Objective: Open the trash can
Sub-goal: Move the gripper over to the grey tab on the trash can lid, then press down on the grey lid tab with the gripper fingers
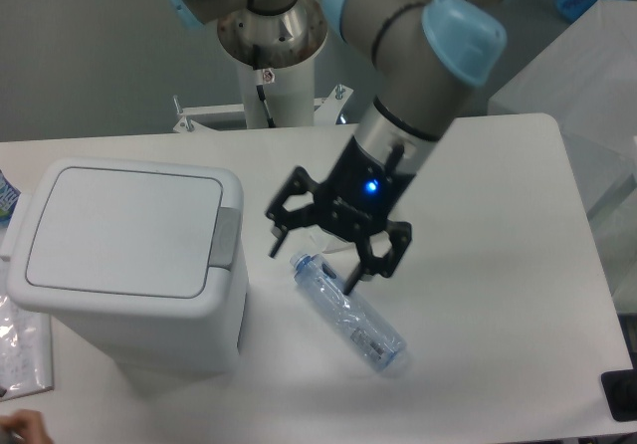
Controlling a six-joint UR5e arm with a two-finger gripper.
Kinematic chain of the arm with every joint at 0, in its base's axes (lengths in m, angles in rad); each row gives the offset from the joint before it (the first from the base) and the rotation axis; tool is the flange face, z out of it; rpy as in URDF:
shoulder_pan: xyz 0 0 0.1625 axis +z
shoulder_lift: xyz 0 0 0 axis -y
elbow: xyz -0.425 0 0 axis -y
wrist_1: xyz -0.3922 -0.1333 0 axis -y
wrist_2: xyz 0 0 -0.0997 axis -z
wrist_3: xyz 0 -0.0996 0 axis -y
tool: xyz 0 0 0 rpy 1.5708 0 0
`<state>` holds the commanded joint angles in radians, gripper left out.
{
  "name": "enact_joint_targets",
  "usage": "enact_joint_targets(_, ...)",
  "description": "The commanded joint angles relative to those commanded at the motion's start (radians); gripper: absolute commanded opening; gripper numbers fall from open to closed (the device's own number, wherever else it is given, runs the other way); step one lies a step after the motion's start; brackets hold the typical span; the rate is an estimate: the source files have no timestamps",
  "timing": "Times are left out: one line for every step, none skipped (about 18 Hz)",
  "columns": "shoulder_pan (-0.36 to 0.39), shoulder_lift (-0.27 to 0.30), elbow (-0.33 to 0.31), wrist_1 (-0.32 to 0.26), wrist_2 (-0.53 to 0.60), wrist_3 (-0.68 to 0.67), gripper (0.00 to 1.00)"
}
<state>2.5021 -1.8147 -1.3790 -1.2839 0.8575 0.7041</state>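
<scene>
Hovering fingers (pixel 311 268) spread beside closed trash can (pixel 127 263).

One boxy white plastic trash can (pixel 129 265) with a flat lid and one grey push tab (pixel 225 238) stands to the side of the pincer (pixel 314 268). One clear crushed plastic bottle (pixel 348 315) lies just below the pincer. One robot arm (pixel 418 76) carries that single two-fingered pincer. One white counter (pixel 498 265) bears them.

White table (pixel 498 215) bearing trash can (pixel 129 265), bottle (pixel 350 317)
</scene>
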Motion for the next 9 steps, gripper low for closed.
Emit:
enact_joint_targets(-0.009, 0.003, -0.011, 0.003, 0.002, 0.0, 1.0)
enact_joint_targets(-0.017, 0.011, -0.015, 0.005, 0.003, -0.002, 1.0)
enact_joint_targets(-0.02, 0.012, -0.018, 0.006, 0.005, -0.002, 1.0)
enact_joint_targets(-0.022, 0.012, -0.021, 0.008, 0.008, 0.0, 1.0)
enact_joint_targets(-0.022, 0.011, -0.034, 0.011, 0.011, 0.003, 1.0)
enact_joint_targets(-0.022, 0.012, -0.046, 0.014, 0.012, 0.011, 1.0)
enact_joint_targets(-0.022, 0.012, -0.051, 0.015, 0.014, 0.014, 1.0)
enact_joint_targets(-0.022, 0.012, -0.051, 0.015, 0.015, 0.015, 1.0)
enact_joint_targets(-0.022, 0.009, -0.052, 0.015, 0.017, 0.02, 1.0)
